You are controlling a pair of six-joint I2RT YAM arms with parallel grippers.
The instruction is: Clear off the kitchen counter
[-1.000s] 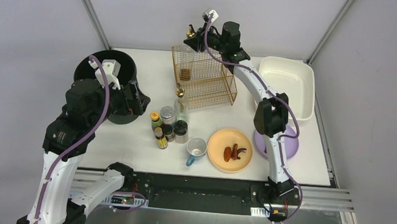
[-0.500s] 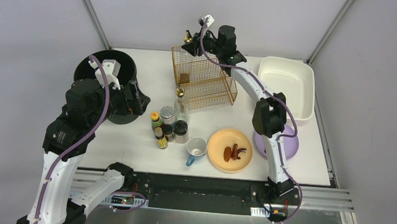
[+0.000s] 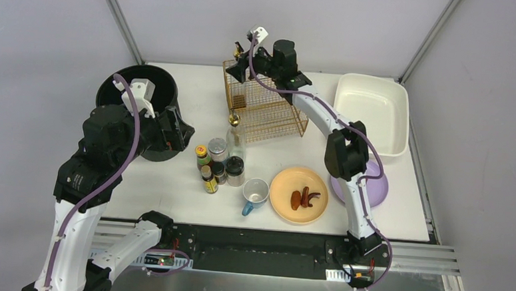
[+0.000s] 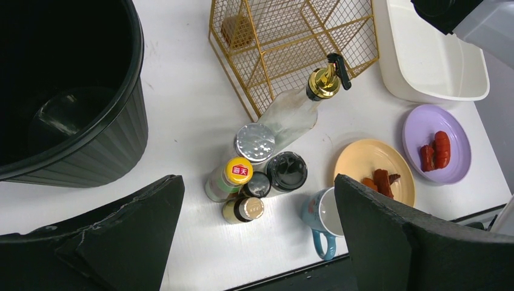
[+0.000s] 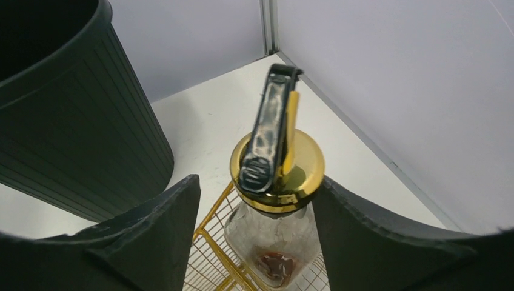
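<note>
Right gripper [image 5: 257, 185] straddles the gold cap of a glass bottle [image 5: 267, 242], jaws parted, with a gap showing on the left side, so I read it as not clamped. That bottle stands upright at the far left corner of the gold wire rack [image 3: 264, 102]. My left gripper [image 4: 259, 182] hangs spread wide and holds nothing, beside the black bin [image 3: 138, 89]. On the counter [image 3: 173, 188] I see a cluster of jars [image 3: 218, 163], a blue mug [image 3: 255, 193], an orange plate [image 3: 297, 211], a purple plate [image 3: 380, 188] and a cream tub [image 3: 370, 108].
</note>
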